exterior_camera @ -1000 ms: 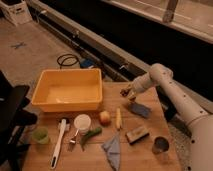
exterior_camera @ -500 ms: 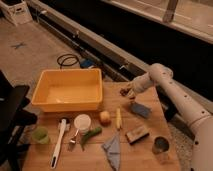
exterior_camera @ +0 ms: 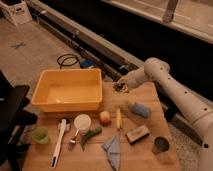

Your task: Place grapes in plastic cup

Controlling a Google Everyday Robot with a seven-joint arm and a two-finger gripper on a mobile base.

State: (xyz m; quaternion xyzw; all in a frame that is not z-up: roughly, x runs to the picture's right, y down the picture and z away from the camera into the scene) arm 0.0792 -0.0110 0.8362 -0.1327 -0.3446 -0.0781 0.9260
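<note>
The grapes (exterior_camera: 119,87), a small dark bunch, are at the far edge of the wooden table, just right of the yellow tub. My gripper (exterior_camera: 120,85) comes in from the right on a white arm and is shut on the grapes from above. The bunch no longer touches the table. The plastic cup (exterior_camera: 40,135), translucent light green, stands upright at the table's front left corner, far from the gripper.
A big yellow tub (exterior_camera: 68,90) fills the back left of the table (exterior_camera: 150,160). Between grapes and cup lie a white cup (exterior_camera: 82,123), a round orange fruit (exterior_camera: 104,117), a green vegetable (exterior_camera: 91,134) and a white utensil (exterior_camera: 59,142). To the right are a blue sponge (exterior_camera: 140,110), a metal cup (exterior_camera: 161,145) and a blue cloth (exterior_camera: 114,147).
The gripper and the grapes have shifted slightly left and up. Nothing else on the table has moved.
</note>
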